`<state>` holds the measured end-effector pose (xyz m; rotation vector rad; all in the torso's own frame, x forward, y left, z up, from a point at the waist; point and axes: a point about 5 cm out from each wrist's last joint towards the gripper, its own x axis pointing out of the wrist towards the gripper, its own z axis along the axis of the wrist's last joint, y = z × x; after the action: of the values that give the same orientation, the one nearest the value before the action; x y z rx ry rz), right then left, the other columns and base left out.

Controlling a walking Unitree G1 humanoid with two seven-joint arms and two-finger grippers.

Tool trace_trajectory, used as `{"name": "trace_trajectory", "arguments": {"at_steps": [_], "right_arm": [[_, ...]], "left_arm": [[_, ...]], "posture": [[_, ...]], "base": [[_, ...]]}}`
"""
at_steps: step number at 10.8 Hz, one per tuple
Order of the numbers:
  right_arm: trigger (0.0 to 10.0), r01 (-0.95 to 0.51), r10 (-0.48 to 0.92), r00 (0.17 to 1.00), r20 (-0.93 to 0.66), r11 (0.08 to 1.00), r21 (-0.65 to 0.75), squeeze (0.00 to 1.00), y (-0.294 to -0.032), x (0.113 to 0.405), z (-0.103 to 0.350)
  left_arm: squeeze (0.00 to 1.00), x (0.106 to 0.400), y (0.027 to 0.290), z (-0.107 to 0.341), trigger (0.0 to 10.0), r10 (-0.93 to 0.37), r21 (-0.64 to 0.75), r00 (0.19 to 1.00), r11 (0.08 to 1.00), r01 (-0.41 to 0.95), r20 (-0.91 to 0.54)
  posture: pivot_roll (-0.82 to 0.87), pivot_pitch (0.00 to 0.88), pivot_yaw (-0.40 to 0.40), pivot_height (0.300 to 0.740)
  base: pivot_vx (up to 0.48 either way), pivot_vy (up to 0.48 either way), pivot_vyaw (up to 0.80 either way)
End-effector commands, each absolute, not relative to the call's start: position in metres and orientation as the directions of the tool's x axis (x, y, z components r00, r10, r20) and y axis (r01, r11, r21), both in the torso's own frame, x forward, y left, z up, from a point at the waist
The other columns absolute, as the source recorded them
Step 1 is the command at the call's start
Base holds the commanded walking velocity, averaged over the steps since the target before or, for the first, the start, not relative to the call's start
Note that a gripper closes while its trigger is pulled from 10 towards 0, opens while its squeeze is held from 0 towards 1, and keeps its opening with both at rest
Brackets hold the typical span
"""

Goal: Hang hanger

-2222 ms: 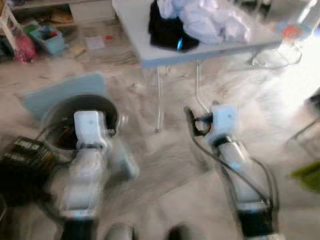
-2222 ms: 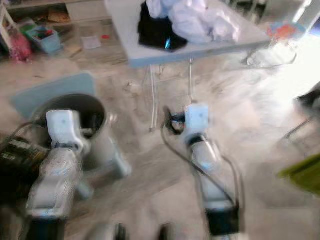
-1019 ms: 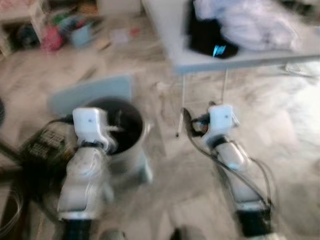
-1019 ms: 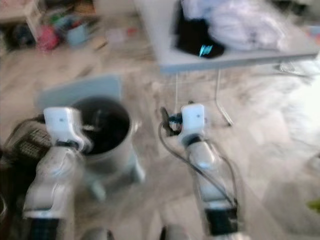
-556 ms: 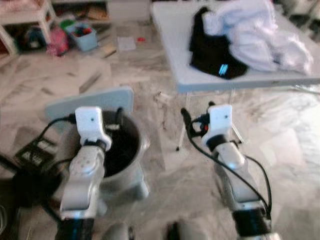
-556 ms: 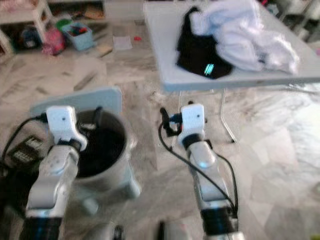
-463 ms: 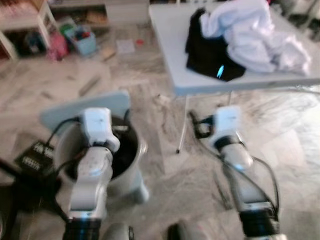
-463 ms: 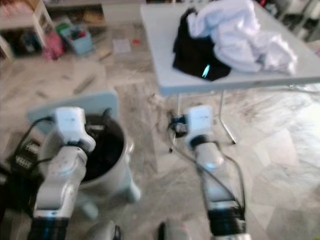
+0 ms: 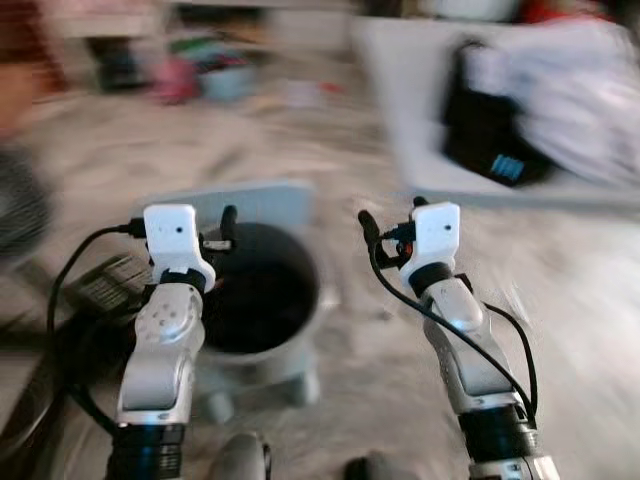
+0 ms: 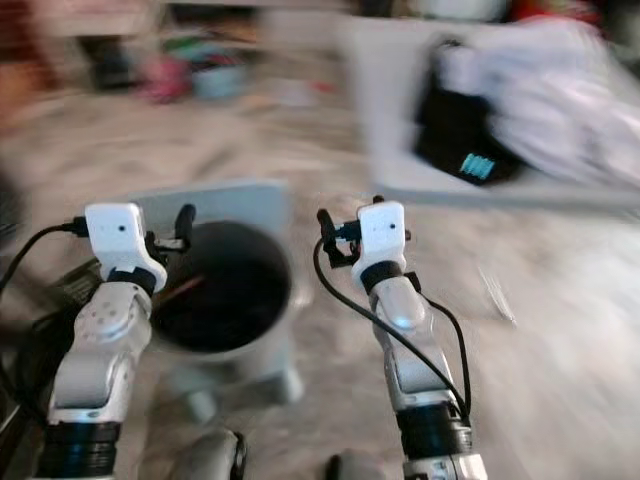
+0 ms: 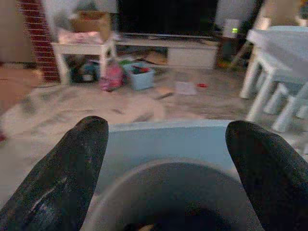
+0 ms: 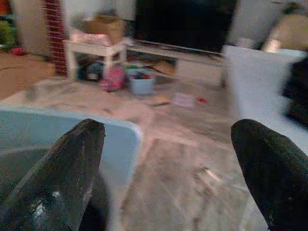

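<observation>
My left gripper (image 11: 168, 130) is open, held out over a round grey bin (image 9: 305, 325) on a small pale blue chair whose back stands up behind it. The bin's inside is dark, and a thin orange streak (image 10: 186, 289) shows in it. Also open and holding nothing is my right gripper (image 12: 168, 132), which hangs above the floor just right of the bin, short of a white table (image 9: 400, 100). On that table lies a heap of white clothes (image 9: 570, 90) with a black garment (image 9: 490, 130) beside it. The head views are blurred.
Black cables and a dark box (image 9: 95, 285) lie on the floor left of the bin. Far off stand a low white table (image 11: 82, 48), a blue toy box (image 11: 141, 77) and a dark TV (image 11: 166, 17). White chair legs (image 11: 262, 91) stand to one side. Marble floor lies ahead.
The whole picture has shifted and blurred, so the camera has moved: the table now sits further right and the bin nearer the middle. Both arms keep the same raised pose.
</observation>
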<state>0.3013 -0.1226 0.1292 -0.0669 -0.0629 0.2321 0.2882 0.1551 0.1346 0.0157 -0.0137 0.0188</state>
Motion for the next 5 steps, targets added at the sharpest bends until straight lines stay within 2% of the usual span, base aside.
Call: {"name": "trace_trajectory", "arguments": {"at_steps": [1,3,5], "right_arm": [[10.0,-0.209,0.212,0.976,0.057,0.976,-0.061,0.00,-0.126,0.300,0.127],[10.0,-0.207,0.210,0.976,0.053,0.977,-0.060,0.00,-0.128,0.296,0.126],[10.0,-0.151,0.155,0.987,0.032,0.985,-0.084,0.00,-0.146,0.286,0.123]], "left_arm": [[0.00,0.290,0.160,0.131,10.0,0.023,0.055,1.000,0.998,-0.022,-0.017],[0.00,0.286,0.177,0.112,10.0,0.028,0.098,0.992,0.995,-0.016,-0.126],[0.00,0.283,0.188,0.080,10.0,0.002,0.077,0.952,0.997,0.022,-0.305]], "posture": [[0.07,0.043,-0.041,0.740],[0.04,0.063,-0.038,0.740],[-0.01,0.111,-0.022,0.740]], "base": [[0.000,0.000,0.64],[0.000,0.000,0.00],[0.000,0.000,0.00]]}}
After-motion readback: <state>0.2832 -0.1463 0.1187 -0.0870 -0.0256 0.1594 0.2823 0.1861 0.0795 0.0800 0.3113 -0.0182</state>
